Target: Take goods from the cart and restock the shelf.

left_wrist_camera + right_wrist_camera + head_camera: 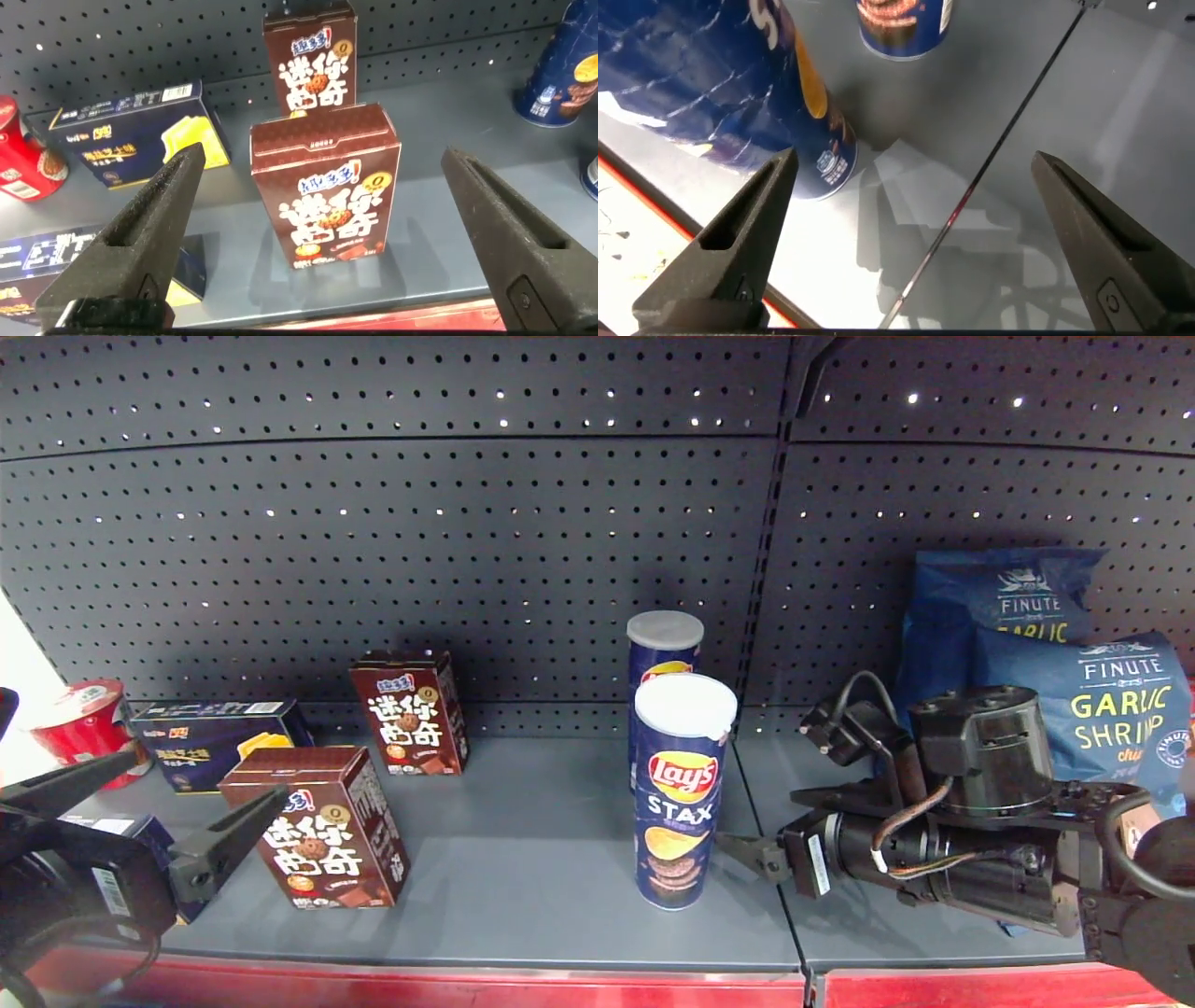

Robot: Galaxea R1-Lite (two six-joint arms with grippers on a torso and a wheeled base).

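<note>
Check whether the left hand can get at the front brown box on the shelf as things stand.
Probably yes. The left hand is open and lined up with the front brown box, which stands upright near the front of the shelf with nothing between them. The blue box lies off to one side, apart.

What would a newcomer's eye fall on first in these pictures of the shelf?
Probably the tall blue chip can upright on the shelf, a second can behind it, the open right gripper just beside it. Next, two brown boxes on the left, the nearer one facing the open left gripper, and blue snack bags at far right.
</note>
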